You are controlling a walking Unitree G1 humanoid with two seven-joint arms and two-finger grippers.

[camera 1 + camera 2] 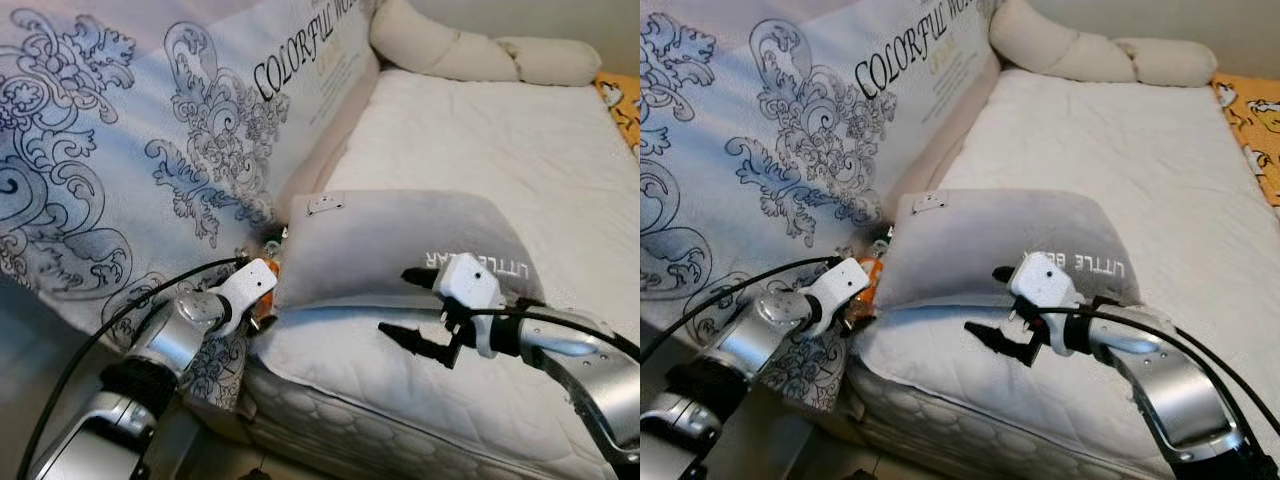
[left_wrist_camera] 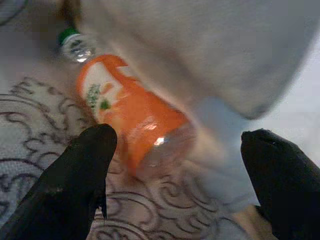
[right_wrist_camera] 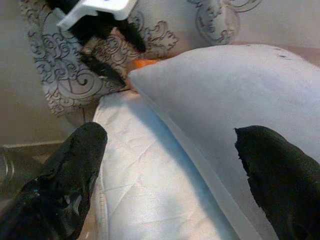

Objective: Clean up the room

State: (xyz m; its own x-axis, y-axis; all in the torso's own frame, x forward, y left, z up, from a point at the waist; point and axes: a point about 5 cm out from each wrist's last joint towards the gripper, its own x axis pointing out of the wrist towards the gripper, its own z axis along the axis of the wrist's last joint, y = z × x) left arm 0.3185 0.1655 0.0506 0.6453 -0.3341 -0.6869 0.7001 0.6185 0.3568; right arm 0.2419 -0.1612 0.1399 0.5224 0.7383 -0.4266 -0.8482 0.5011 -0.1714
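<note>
My left gripper (image 2: 175,165) is open around an orange bottle (image 2: 132,122) wedged between bed (image 1: 480,130) and patterned cloth (image 1: 120,150); my right gripper (image 1: 405,310) is open over the grey pillow (image 1: 390,235)

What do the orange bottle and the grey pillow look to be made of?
Orange bottle: seemingly clear glossy plastic, with a bright glint, see-through base, printed orange label and green cap. Grey pillow: soft matte fabric, probably plush, with a seamed edge and rounded padded bulge.
</note>
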